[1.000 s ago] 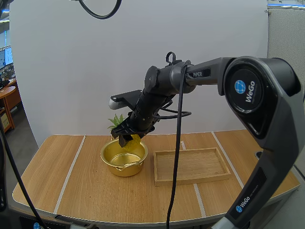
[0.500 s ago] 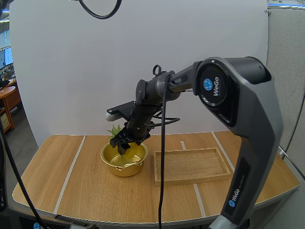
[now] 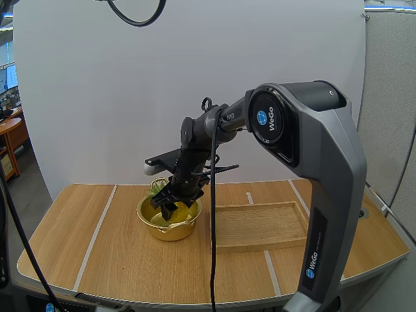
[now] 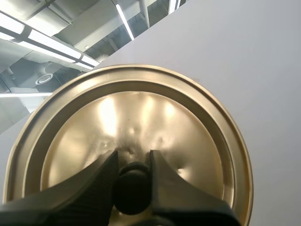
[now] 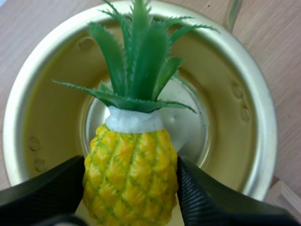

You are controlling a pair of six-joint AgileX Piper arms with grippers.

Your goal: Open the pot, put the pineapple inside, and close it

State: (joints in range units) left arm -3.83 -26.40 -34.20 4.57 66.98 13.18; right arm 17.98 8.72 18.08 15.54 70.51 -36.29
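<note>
A gold pot (image 3: 168,223) stands uncovered on the wooden table, left of centre. My right gripper (image 3: 171,206) reaches down into it, shut on a yellow plastic pineapple (image 3: 182,210). In the right wrist view the pineapple (image 5: 131,174) hangs between the black fingers (image 5: 212,199) of my right gripper (image 5: 131,165). Its green leaves point over the pot's (image 5: 262,117) shiny floor. In the left wrist view my left gripper (image 4: 133,164) pinches the black knob (image 4: 132,187) of the gold lid (image 4: 188,141), held up in the air.
A shallow wooden tray (image 3: 261,225) lies right of the pot, almost touching it. Pale tape lines (image 3: 96,234) run across the table. Bare tabletop lies left of and in front of the pot.
My right gripper has come down and slightly left with the pineapple, from above the pot's rim to inside the pot.
</note>
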